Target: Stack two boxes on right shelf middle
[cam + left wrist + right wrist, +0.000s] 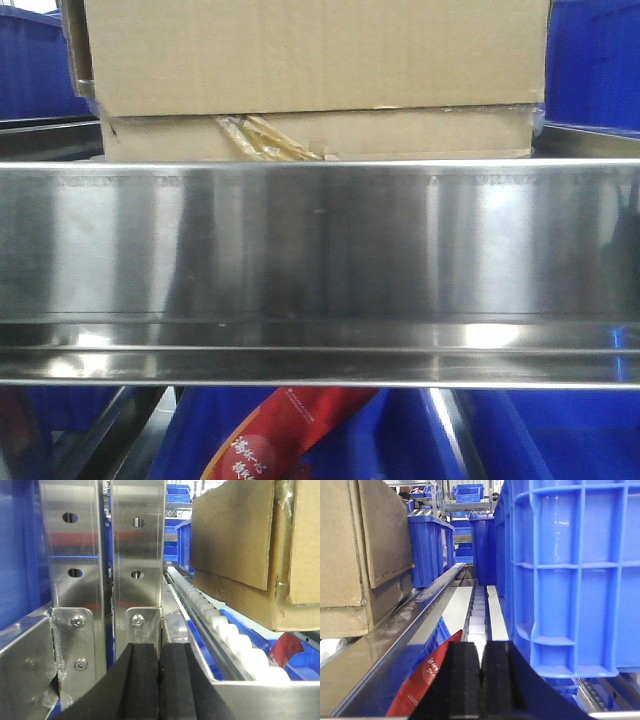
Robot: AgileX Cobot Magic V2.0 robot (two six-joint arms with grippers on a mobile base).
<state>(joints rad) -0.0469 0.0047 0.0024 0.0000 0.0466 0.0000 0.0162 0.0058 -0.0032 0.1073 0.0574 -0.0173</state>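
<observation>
From where I stand, the brushed steel shelf rail (pixel 320 270) fills the front view, and everything else sits around it. Directly above the rail, one plain brown cardboard box stands, its open top flaps folded down over its sides. It has a torn flap just above the rail. It looks light, stiff enough but easily dented, with matte sides; I would press flat palms against opposite side walls, low down. Blue plastic crates (pixel 570 575) stand beside the box. Below the rail lies a red printed packet (pixel 285 440). The left gripper (pixel 159 680) and right gripper (pixel 480 680) both show black pads pressed together, clenched on nothing.
</observation>
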